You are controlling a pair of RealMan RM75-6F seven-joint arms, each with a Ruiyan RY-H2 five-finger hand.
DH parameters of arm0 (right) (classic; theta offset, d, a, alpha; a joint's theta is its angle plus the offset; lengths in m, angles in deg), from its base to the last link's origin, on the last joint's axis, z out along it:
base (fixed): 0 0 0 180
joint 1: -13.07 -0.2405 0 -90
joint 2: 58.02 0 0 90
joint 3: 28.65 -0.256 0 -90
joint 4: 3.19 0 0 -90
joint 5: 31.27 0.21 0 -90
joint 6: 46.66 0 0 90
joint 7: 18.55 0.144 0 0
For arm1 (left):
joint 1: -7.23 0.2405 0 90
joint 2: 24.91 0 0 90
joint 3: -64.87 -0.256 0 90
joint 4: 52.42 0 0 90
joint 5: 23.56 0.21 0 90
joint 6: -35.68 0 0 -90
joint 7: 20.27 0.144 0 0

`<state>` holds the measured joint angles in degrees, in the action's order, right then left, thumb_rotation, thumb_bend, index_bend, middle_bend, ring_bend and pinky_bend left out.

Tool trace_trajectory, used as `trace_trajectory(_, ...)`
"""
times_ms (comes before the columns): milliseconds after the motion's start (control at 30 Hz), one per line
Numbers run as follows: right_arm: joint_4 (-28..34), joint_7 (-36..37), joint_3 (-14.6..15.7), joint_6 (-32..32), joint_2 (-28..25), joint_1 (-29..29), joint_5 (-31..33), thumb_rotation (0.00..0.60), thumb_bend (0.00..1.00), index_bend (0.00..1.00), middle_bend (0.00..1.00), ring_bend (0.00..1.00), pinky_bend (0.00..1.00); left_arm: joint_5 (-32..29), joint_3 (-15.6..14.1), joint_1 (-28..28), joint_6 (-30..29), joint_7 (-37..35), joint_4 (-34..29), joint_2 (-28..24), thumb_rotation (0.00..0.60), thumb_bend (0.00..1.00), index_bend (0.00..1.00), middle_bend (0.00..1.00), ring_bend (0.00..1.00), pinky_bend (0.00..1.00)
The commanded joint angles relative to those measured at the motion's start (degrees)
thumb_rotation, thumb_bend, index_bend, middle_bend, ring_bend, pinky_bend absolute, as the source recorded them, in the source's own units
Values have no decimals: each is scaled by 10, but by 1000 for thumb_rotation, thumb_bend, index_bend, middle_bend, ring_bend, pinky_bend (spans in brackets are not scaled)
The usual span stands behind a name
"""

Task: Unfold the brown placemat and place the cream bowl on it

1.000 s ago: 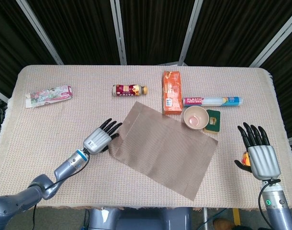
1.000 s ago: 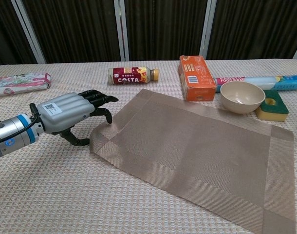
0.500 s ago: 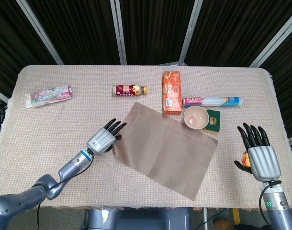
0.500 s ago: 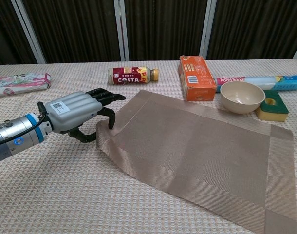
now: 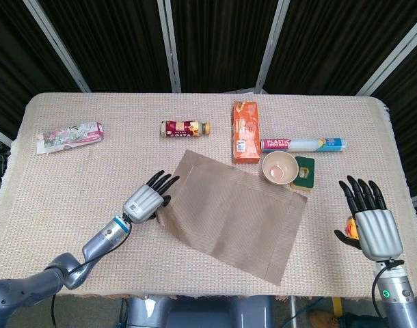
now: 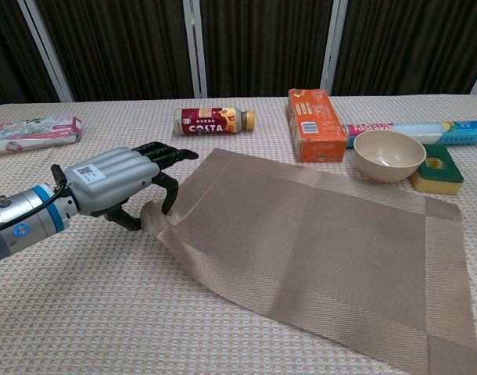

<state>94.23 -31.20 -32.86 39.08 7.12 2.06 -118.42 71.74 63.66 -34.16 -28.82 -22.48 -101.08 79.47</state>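
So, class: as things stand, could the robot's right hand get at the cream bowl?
Probably yes. The right hand is open and holds nothing, and bare tablecloth lies between it and the cream bowl. The green sponge sits tight against the bowl's right side, so coming from above or the front looks easier.

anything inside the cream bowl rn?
Something pink, it seems. The cream bowl sits upright beside the brown placemat, and the interior facing the chest camera is bare. The chest view hides the near inner wall behind the rim; the head view shows something pink at the bottom.
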Motion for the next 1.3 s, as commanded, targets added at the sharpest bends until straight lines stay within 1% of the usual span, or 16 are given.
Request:
trace_trajectory(33, 0, 1, -1, 0, -1, 0, -1, 600, 0, 0, 0, 0, 0, -5, -9, 14, -3, 27, -52, -28, 600, 500, 757, 0, 0, 0)
trace_trajectory(133, 0, 1, -2, 1, -1, 1, -2, 600, 0, 0, 0, 0, 0, -11, -19, 27, 4, 61, -110, -58, 600, 500, 757, 0, 0, 0)
trace_trajectory(267, 2, 2, -3, 3, -2, 3, -5, 600, 0, 0, 0, 0, 0, -37, -29, 46, 23, 123, -212, -107, 600, 502, 755, 0, 0, 0)
trace_trajectory(433, 4, 2, -3, 5, -3, 4, -9, 600, 0, 0, 0, 0, 0, -65, -43, 65, 38, 180, -301, -151, 600, 501, 758, 0, 0, 0)
trace_trajectory(533, 6, 1, -3, 6, -4, 6, -12, 600, 0, 0, 0, 0, 0, -90, -51, 81, 41, 243, -364, -180, 600, 501, 758, 0, 0, 0)
trace_trajectory(633, 7, 2, -4, 8, -5, 7, -14, 600, 0, 0, 0, 0, 0, -107, -61, 94, 41, 288, -408, -197, 600, 500, 758, 0, 0, 0)
trace_trajectory(867, 9, 4, -5, 12, -8, 10, -20, 600, 0, 0, 0, 0, 0, -114, -90, 119, 38, 331, -466, -220, 600, 501, 761, 0, 0, 0)
trace_trajectory(1000, 10, 5, -5, 15, -9, 12, -24, 600, 0, 0, 0, 0, 0, -105, -103, 130, 30, 349, -479, -229, 600, 504, 763, 0, 0, 0)
trace_trajectory(1300, 13, 7, -6, 18, -11, 15, -29, 600, 0, 0, 0, 0, 0, -102, -106, 148, 19, 353, -481, -240, 600, 501, 763, 0, 0, 0)
